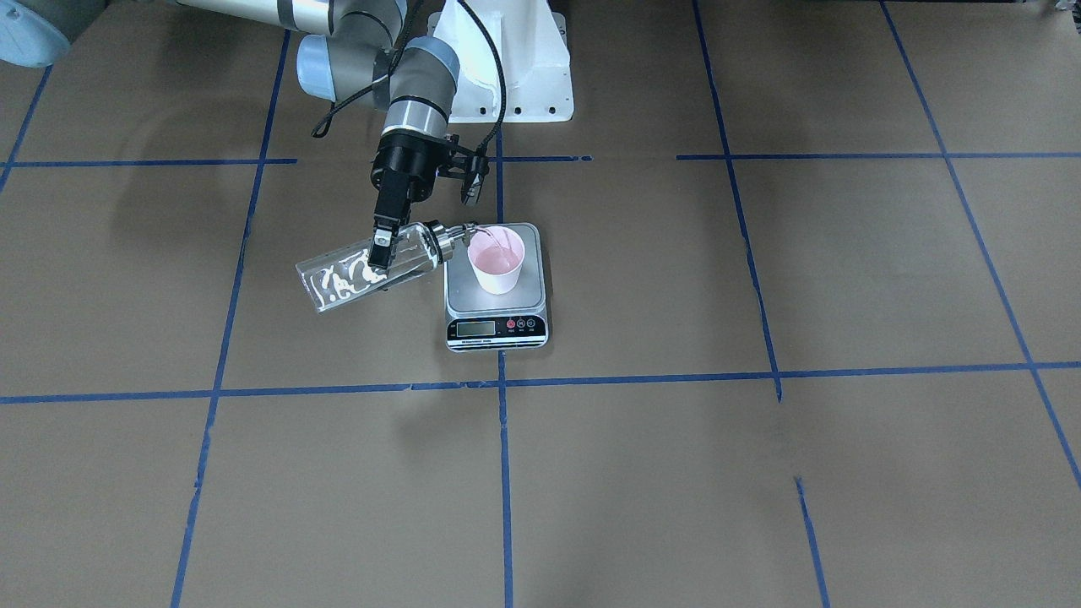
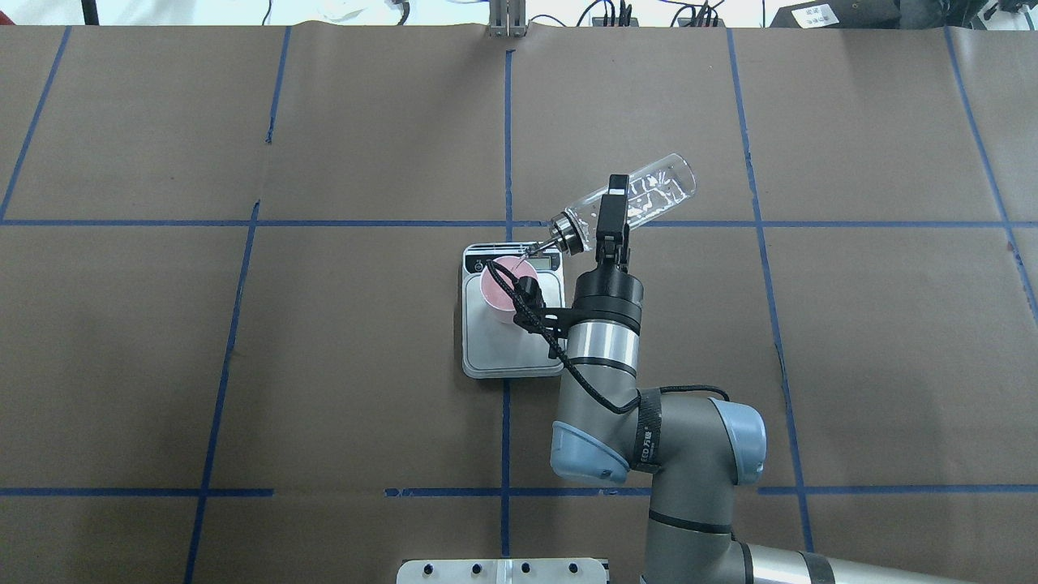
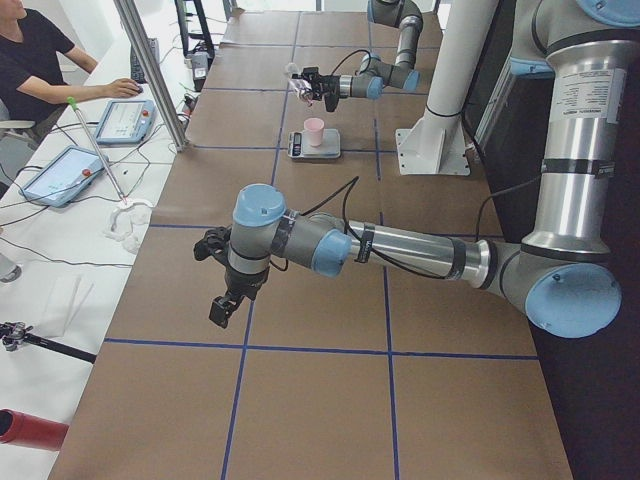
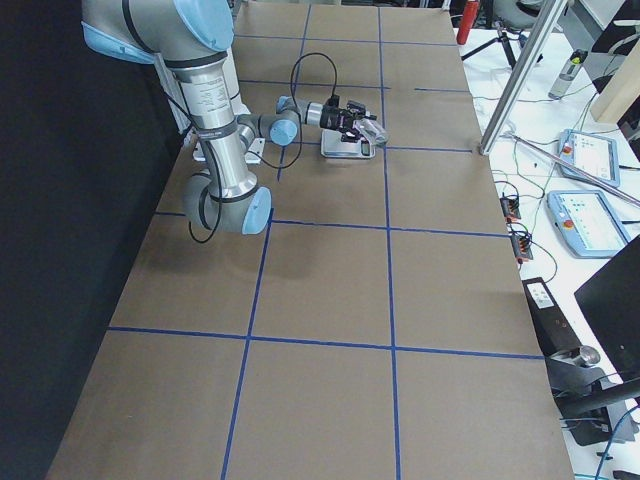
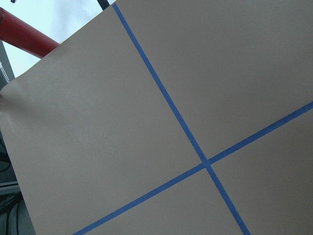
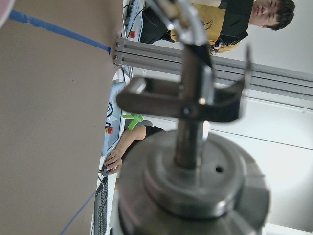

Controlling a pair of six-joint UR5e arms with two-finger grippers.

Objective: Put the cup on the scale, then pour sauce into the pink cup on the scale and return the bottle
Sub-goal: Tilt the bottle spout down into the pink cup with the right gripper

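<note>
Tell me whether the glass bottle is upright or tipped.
Tipped: the glass bottle lies near level in the right gripper, spout at the pink cup's rim.

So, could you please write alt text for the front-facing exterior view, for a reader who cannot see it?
The right gripper holds the clear bottle tilted over, its metal spout over the rim of the pink cup, which stands on the scale. The table is covered in brown paper with blue tape lines.

Robotics lab, blue-taped paper-covered table [image 1: 760, 507], teach pendants [image 3: 125, 120], aluminium frame post [image 3: 151, 70]
</note>
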